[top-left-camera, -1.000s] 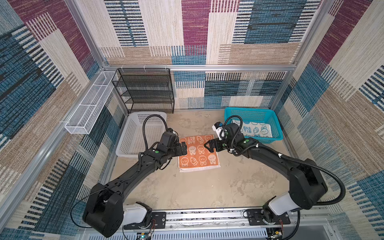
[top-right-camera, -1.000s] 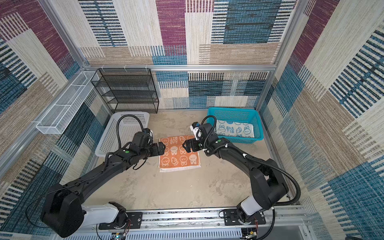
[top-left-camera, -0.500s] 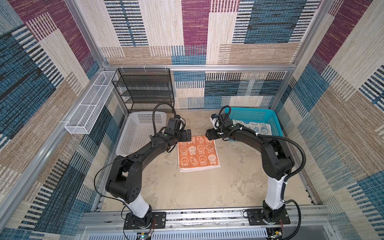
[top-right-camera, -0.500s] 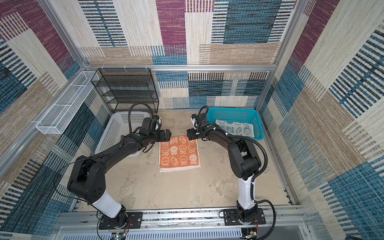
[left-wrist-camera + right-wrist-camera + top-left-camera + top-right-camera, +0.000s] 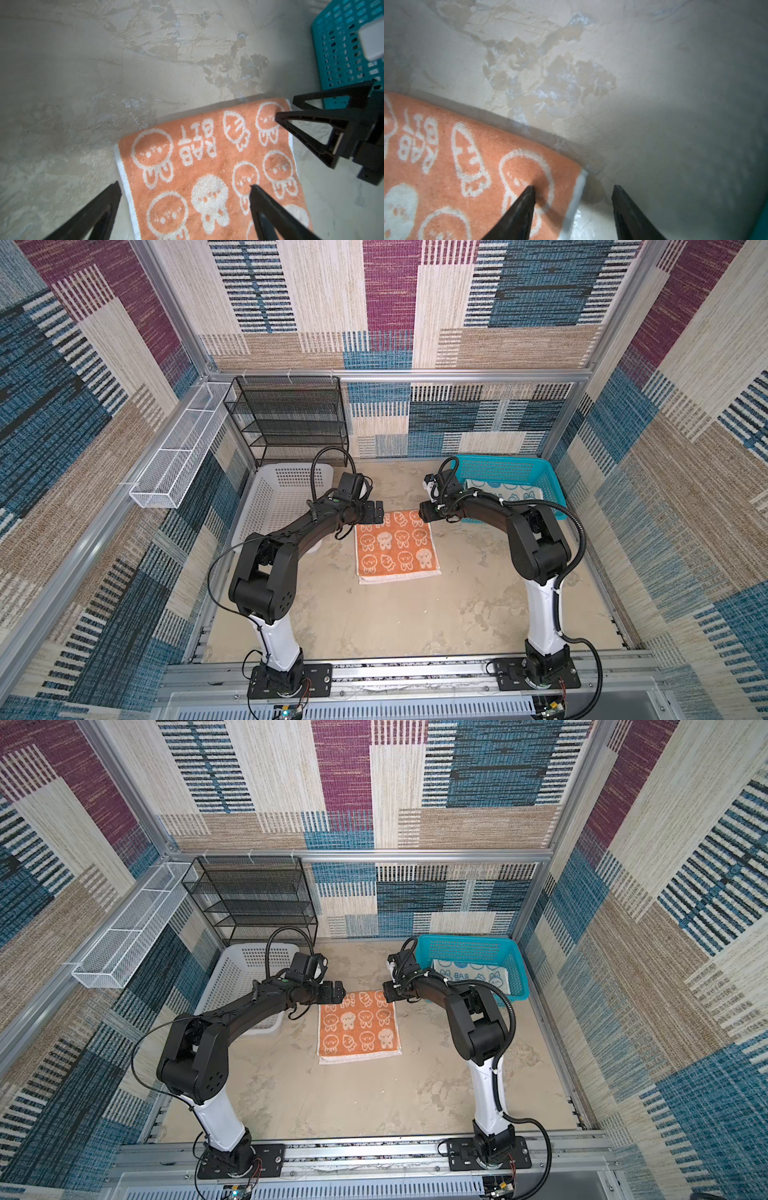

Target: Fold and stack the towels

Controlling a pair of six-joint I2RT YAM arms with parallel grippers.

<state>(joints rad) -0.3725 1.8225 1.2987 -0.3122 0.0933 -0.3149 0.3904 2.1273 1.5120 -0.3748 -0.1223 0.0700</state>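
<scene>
Orange towel [image 5: 397, 547] flat, left claw [image 5: 185, 185], right claw [image 5: 573, 187] astride far corners, perhaps touching.

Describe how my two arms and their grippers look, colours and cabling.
The left arm and right arm are black jointed links on white lower segments, each trailing a looping black cable. The left gripper and right gripper have black, pointed, triangular open-frame fingers.

Both top views hang high up front, looking down and back over the whole worktop [image 5: 374, 626], near-identical shots. Wrist cams ride close behind the left end effector [image 5: 185, 184] and right end effector [image 5: 573, 186], sharing the orange towel [image 5: 207, 166] edge just ahead.
</scene>
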